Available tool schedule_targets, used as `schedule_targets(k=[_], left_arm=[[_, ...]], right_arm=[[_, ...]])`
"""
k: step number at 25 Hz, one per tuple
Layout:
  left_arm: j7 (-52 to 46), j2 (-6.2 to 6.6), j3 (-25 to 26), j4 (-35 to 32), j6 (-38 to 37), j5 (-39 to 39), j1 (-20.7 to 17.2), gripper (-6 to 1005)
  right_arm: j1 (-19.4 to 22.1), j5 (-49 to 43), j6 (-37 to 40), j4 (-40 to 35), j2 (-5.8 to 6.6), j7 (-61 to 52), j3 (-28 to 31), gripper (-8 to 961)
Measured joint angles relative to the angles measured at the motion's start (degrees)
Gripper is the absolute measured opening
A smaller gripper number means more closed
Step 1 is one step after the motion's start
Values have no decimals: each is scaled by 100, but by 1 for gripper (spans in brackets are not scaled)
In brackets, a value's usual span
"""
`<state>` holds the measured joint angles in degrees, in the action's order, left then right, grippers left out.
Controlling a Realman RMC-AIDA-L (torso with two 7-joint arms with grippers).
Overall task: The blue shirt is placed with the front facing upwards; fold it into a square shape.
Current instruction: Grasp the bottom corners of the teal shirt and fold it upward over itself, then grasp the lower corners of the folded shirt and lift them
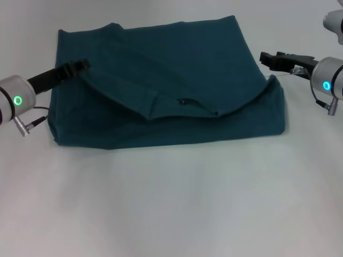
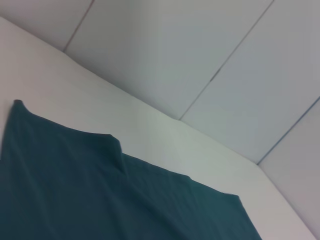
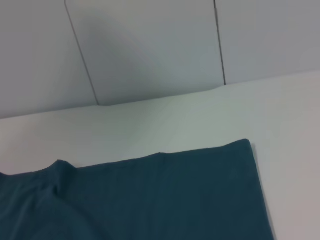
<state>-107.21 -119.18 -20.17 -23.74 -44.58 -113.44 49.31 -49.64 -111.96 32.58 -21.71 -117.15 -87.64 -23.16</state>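
Folded shirt [image 1: 171, 85] on a table [image 1: 171, 203]. Left gripper [image 1: 80, 65] at nine o'clock, right gripper [image 1: 276, 60] at three; finger state unclear on both. Pinching both edges evenly should keep the fold square.

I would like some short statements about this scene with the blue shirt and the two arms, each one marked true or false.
1. The blue shirt lies on a white table. True.
2. The shirt is spread out flat with both sleeves open. False: it is already folded over into a rough rectangle.
3. The left tool is at the shirt's left edge. True.
4. The right tool is above the middle of the shirt. False: it is beside the shirt's right edge.
5. A chest print shows on top. False: only plain cloth shows.
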Motion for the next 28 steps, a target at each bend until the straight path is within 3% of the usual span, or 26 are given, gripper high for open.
schedule_targets(k=[8, 9, 17, 24, 26, 28], left_arm=[[303, -20, -10, -164, 99, 796, -230, 625], [303, -18, -12, -184, 100, 808, -248, 672], [277, -15, -95, -344, -5, 902, -421, 764], [57, 3, -835, -475, -452, 858, -645, 797], [-195, -7, -1340, -772, -659, 834, -926, 797], [-207, -27, -1403, -850, -716, 833, -1005, 798]], right_arm=[[39, 17, 18, -167, 1, 78, -49, 647], [51, 17, 31, -175, 3, 82, -51, 657], [177, 17, 129, -184, 39, 63, -57, 728], [616, -7, 1086, -493, 69, -436, -133, 724], [798, -13, 1389, -705, 74, -722, -278, 723], [1001, -19, 1670, -947, 92, -1066, -482, 723]])
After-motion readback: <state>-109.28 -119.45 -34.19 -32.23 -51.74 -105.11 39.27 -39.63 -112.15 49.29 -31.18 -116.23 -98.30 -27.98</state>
